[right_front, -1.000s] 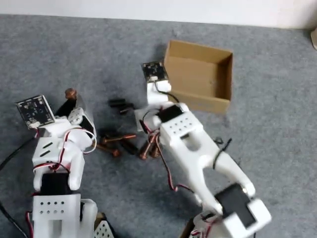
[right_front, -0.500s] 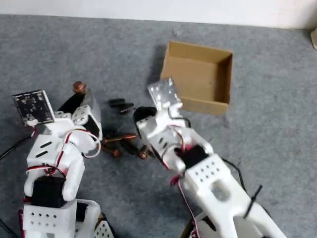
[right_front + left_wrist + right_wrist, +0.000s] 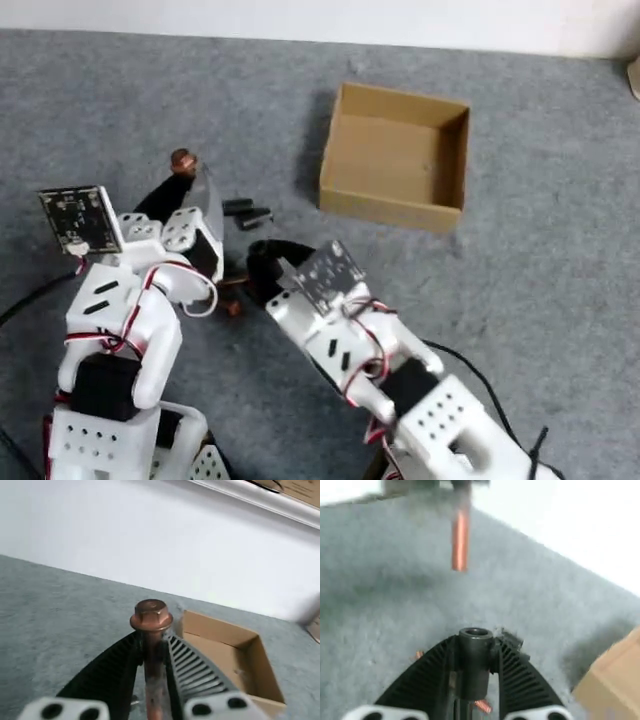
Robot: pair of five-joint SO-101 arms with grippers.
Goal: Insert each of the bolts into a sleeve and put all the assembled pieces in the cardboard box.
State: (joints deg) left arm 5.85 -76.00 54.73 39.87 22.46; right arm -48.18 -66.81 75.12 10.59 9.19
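So here's where we're at. Our left tool (image 3: 152, 647) is clamped on a copper bolt (image 3: 151, 616). It grips the shank with the hex head sticking up above the fingertips, lifted off the table (image 3: 540, 270). From overhead that bolt sits out on the left side of the scene, well apart from the cardboard box (image 3: 385, 208).

Our right tool (image 3: 476, 642) is closed around a black sleeve (image 3: 474, 667). It holds the sleeve upright, with the open bore facing up just past the tips. From the right wrist camera we can also see the left arm's bolt farther off, hanging threaded end down. It's above and beyond the sleeve, so the two are apart. How well they line up we can't tell.

In the overhead shot the right tool sits near the middle of the table, just beside the left arm, with the box further back and to the right. The box stands open side up on the grey table.

A couple of loose sleeves (image 3: 247, 212) lie on the table between the left tool and the box. Some loose bolts (image 3: 232, 303) peek out between the two arms, mostly hidden, so we can't count them.
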